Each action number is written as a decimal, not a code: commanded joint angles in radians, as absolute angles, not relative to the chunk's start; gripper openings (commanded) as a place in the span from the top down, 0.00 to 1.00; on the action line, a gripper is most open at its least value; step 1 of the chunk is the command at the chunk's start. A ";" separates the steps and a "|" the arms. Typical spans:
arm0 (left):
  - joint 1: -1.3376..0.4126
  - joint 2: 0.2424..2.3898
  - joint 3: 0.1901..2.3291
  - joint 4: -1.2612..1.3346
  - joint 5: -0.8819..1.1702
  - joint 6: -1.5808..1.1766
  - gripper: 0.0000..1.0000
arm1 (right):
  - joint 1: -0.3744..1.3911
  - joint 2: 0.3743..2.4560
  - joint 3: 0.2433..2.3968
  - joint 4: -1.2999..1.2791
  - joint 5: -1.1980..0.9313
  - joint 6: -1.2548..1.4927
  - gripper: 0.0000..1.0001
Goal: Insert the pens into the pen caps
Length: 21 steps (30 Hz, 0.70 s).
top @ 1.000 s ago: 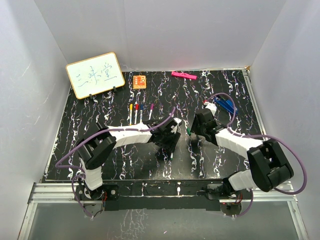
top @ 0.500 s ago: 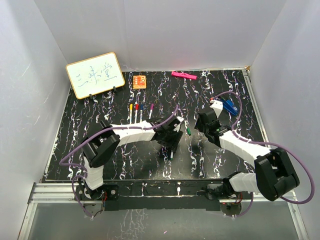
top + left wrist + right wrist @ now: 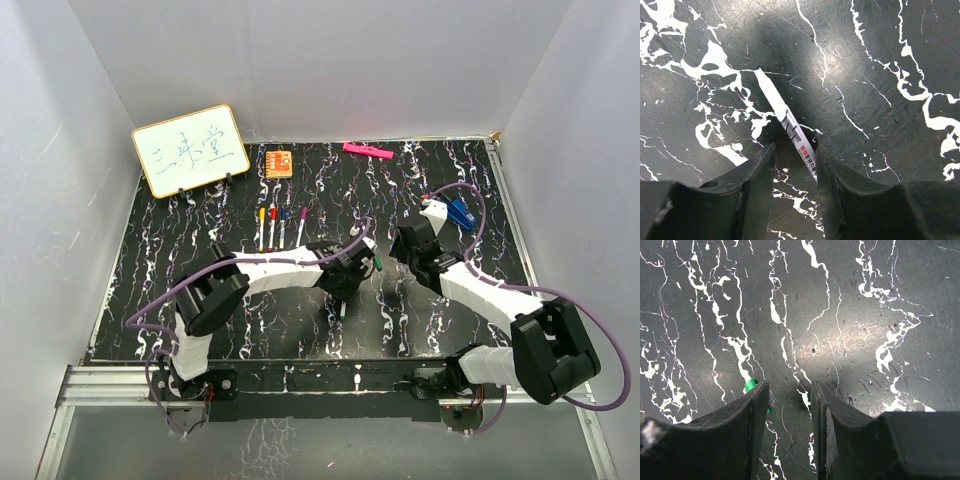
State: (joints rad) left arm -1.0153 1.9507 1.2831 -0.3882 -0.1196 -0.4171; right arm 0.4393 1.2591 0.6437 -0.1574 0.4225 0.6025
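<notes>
At left wrist, pen point(image 3: 785, 117) between fingers point(image 3: 750, 180); right wrist: perhaps green cap point(image 3: 750, 385).

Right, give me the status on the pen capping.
Not done yet: four pens lie in a row with coloured ends, no loose caps beside them. In hand: the left hand straddles the green-tipped pen, not clearly gripped. Left: the green cap lies loose by the right hand, not yet fitted.

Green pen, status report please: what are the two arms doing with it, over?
Left jaws straddling green-tipped pen, grip unconfirmed. Right jaws open, empty; green cap just outside them. No obstacle seen near either.
</notes>
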 commanded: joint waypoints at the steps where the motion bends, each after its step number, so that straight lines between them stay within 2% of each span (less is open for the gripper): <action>1: -1.018 2.088 1.185 -0.581 -0.229 -0.450 0.63 | 0.445 1.234 0.640 -0.112 0.451 0.609 0.63; 12: -1.022 2.068 1.082 -0.616 -0.200 -0.488 0.61 | 0.445 1.228 0.634 -0.109 0.459 0.609 0.63; 21: -1.025 2.077 1.043 -0.613 -0.184 -0.512 0.67 | 0.445 1.253 0.636 -0.094 0.425 0.599 0.62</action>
